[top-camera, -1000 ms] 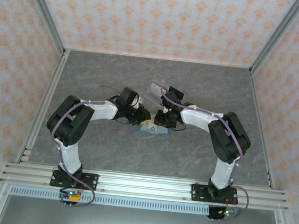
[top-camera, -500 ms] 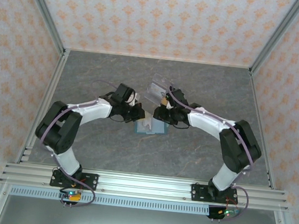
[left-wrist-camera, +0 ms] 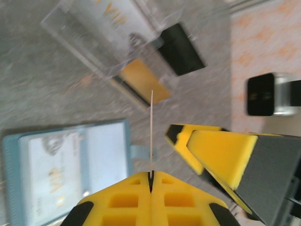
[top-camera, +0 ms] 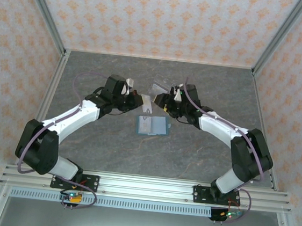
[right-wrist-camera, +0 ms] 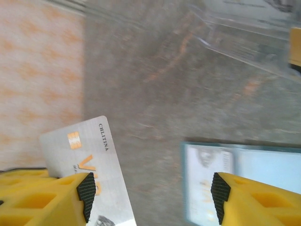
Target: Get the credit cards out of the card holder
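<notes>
The teal card holder (top-camera: 152,126) lies open and flat on the grey table, with a pale card (left-wrist-camera: 51,176) still in its left pocket. My left gripper (top-camera: 136,102) hovers just beyond it, shut on a silver credit card (top-camera: 147,105). In the left wrist view that card (left-wrist-camera: 151,136) stands edge-on, rising from the closed yellow fingertips (left-wrist-camera: 151,175). My right gripper (top-camera: 164,101) faces it from the right and stands open (right-wrist-camera: 153,197). The silver card (right-wrist-camera: 87,157) shows beside its left finger (right-wrist-camera: 86,195), and the holder (right-wrist-camera: 237,172) lies beneath its right finger.
A clear plastic piece (top-camera: 159,88) lies just beyond both grippers, with another card and a gold-coloured patch inside it (left-wrist-camera: 106,28). Patterned walls and metal rails (top-camera: 50,97) bound the table on three sides.
Both arms have reached away from the card holder toward the back. The left gripper has shut on a card and lifted it off the holder. The right jaws have opened.
</notes>
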Controlling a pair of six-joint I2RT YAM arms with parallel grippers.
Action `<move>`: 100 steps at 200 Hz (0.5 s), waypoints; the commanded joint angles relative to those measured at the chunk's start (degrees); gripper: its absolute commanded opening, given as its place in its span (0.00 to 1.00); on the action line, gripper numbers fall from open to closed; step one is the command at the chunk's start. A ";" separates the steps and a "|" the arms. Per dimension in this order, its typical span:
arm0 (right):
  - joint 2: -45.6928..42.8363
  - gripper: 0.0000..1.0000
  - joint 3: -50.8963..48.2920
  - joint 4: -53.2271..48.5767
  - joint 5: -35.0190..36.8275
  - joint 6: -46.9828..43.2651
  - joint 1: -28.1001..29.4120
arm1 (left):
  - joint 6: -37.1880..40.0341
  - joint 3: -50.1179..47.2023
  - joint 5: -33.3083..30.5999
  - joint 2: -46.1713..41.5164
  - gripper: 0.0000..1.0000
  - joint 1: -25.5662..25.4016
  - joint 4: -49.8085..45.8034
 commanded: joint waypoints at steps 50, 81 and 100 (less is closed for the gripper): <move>4.69 0.58 -0.51 26.52 -15.41 19.42 -3.32 | -16.19 -2.25 2.24 -0.24 0.00 0.46 21.10; 4.02 0.49 -1.02 27.88 -16.82 20.11 -3.53 | -18.07 -2.00 3.10 0.84 0.00 0.55 22.50; 3.66 0.41 -1.63 28.32 -17.01 20.33 -3.80 | -18.76 -2.46 3.22 1.02 0.00 0.86 22.87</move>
